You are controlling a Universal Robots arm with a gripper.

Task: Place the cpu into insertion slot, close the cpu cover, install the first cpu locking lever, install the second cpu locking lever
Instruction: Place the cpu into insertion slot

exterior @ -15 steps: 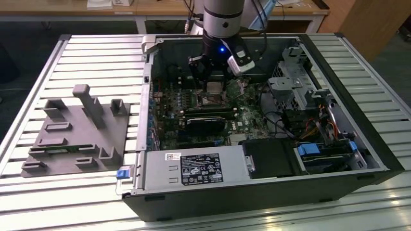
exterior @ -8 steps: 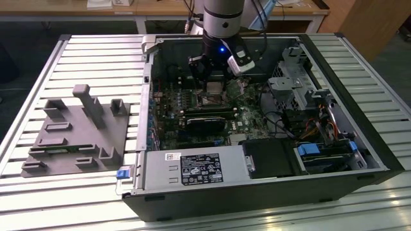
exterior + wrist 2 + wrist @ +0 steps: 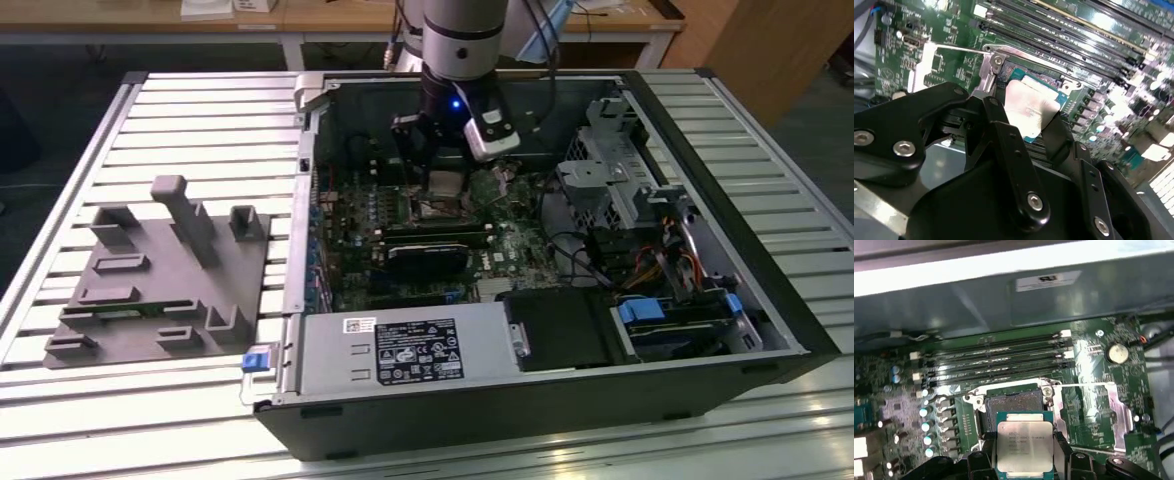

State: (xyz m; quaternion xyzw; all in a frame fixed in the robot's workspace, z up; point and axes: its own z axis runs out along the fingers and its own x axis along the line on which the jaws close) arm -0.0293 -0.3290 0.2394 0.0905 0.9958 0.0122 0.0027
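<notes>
My gripper (image 3: pixel 1024 452) is shut on the cpu (image 3: pixel 1024 439), a flat silver-topped square on a green base, pinched by two opposite edges between black fingers (image 3: pixel 985 454). The cpu hangs just above and slightly off the insertion slot (image 3: pixel 1014 402), a dark square socket with a silver rim on the green board. In the second wrist view the cpu (image 3: pixel 1030 106) tilts over the slot (image 3: pixel 1021 75). The cpu cover (image 3: pixel 1118 412) lies swung open beside the slot, and a thin wire lever (image 3: pixel 1086 385) stands free. In the exterior view the gripper (image 3: pixel 447 182) hovers over the slot (image 3: pixel 438 209) inside the case.
Long memory slots (image 3: pixel 996 357) run alongside the socket. The case wall (image 3: pixel 1004 295) rises close behind them. A black card (image 3: pixel 427 262), a power supply (image 3: pixel 400 350) and a drive cage (image 3: pixel 614 185) crowd the case. A grey fixture (image 3: pixel 167 270) sits on the table at the exterior view's left.
</notes>
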